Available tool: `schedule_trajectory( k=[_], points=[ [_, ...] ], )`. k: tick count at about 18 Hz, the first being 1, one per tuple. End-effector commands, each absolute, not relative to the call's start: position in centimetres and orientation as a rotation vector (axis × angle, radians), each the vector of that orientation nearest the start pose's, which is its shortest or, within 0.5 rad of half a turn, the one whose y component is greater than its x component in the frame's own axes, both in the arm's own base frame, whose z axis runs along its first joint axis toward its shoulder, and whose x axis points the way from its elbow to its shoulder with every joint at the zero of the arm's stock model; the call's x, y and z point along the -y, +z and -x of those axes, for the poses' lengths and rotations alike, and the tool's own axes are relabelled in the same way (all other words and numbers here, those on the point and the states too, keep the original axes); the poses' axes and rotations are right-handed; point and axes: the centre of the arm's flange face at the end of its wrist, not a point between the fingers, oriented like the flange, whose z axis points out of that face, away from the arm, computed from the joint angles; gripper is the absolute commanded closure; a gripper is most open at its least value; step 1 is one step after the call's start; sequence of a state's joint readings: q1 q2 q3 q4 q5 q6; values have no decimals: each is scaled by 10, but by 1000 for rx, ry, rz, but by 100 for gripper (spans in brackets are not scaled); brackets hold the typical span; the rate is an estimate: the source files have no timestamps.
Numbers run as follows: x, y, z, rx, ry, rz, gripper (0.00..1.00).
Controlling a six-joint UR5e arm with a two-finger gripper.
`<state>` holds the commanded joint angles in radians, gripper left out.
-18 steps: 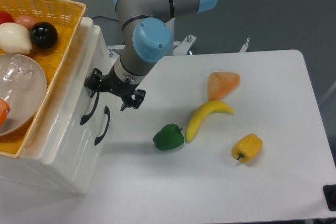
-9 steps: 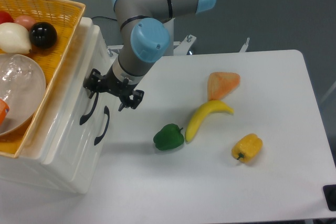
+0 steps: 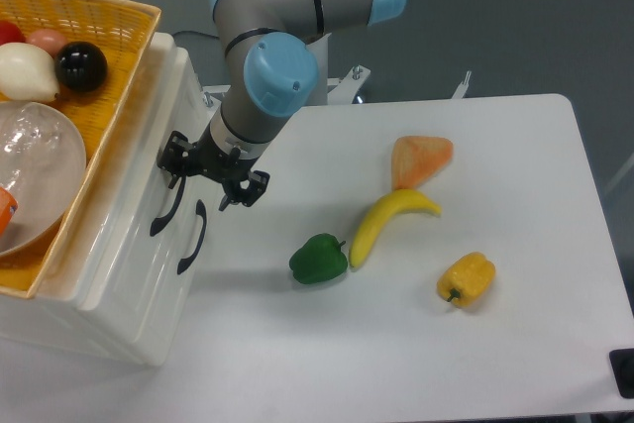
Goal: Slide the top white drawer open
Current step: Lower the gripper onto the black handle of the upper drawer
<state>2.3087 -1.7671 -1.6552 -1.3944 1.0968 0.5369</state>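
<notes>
The top white drawer [image 3: 132, 232] is the upper strip of the white cabinet's front at the left, and its curved black handle [image 3: 164, 211] lies just under the basket's edge. The drawer front looks flush with the lower drawer. My gripper [image 3: 206, 180] hangs open right in front of the cabinet. One of its fingertips [image 3: 173, 162] sits at the upper end of the top handle and the other points out over the table. Nothing is held between them.
The lower drawer's black handle [image 3: 193, 238] is just beside the top one. A yellow wicker basket [image 3: 119, 76] with fruit and a clear bowl sits on the cabinet. A green pepper [image 3: 318, 259], banana [image 3: 386, 219], yellow pepper [image 3: 466, 278] and orange wedge [image 3: 421, 158] lie on the table.
My gripper has crept a few pixels left toward the cabinet front. The drawers and the items on the table have not visibly moved.
</notes>
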Motion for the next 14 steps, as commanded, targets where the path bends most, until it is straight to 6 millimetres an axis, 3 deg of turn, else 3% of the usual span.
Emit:
schedule_trajectory(
  k=[9, 14],
  points=[
    [-526, 376, 236, 321, -639, 2849, 36],
    [-526, 378, 236, 318, -636, 2848, 37]
  ],
)
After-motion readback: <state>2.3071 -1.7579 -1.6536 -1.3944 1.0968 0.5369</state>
